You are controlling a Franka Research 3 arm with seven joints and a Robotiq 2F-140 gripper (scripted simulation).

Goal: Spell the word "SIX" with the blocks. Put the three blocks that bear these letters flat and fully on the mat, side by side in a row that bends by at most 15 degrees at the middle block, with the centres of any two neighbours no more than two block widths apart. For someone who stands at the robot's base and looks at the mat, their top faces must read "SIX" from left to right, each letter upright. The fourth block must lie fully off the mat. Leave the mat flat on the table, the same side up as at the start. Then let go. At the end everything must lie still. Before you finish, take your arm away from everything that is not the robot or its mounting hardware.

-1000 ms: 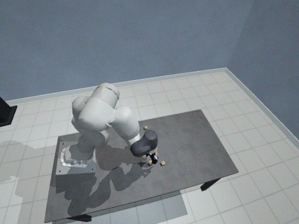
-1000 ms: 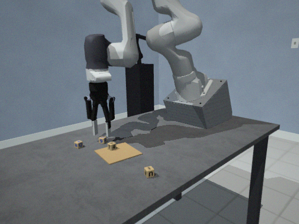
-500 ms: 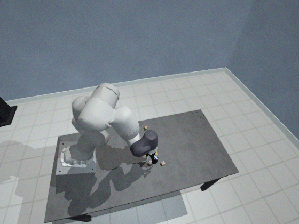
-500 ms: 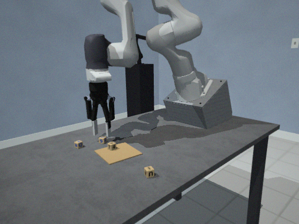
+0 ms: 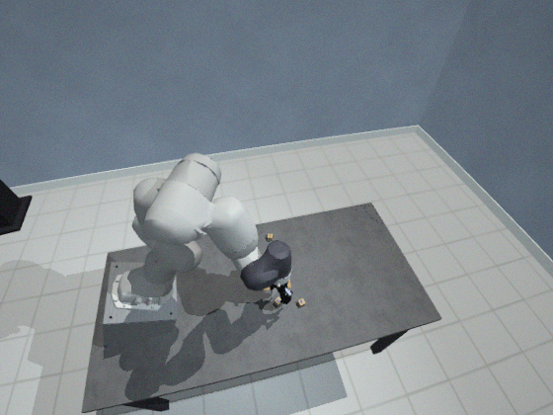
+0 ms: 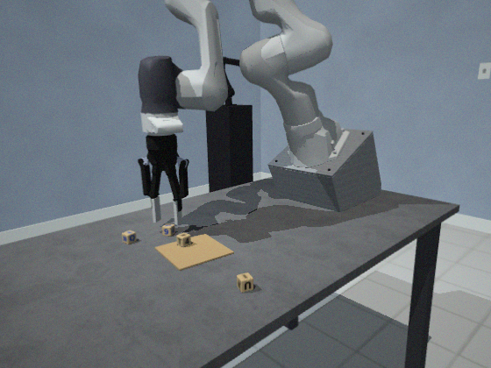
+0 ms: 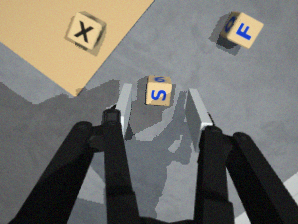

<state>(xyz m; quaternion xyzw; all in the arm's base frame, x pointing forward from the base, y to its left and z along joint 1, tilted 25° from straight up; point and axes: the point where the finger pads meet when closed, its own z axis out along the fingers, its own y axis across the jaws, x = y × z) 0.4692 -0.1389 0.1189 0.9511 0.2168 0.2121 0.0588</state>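
Note:
The S block (image 7: 159, 91) lies on the grey table just off a corner of the tan mat (image 7: 55, 45), blue S on top. My gripper (image 7: 159, 98) hovers a little above it, fingers partly open and empty, one on each side of the block in the wrist view. In the exterior view the gripper (image 6: 166, 219) hangs straight down over the S block (image 6: 168, 229). The X block (image 7: 85, 33) sits on the mat (image 6: 194, 251) near its corner. The F block (image 7: 243, 31) lies on the table off the mat. A fourth block (image 6: 245, 282) lies off the mat; its top letter is not readable.
The robot base (image 6: 324, 175) stands at the far side of the table. The fourth block also shows in the top view (image 5: 270, 237), beside the arm. The table's front edge (image 6: 351, 272) is well away from the mat.

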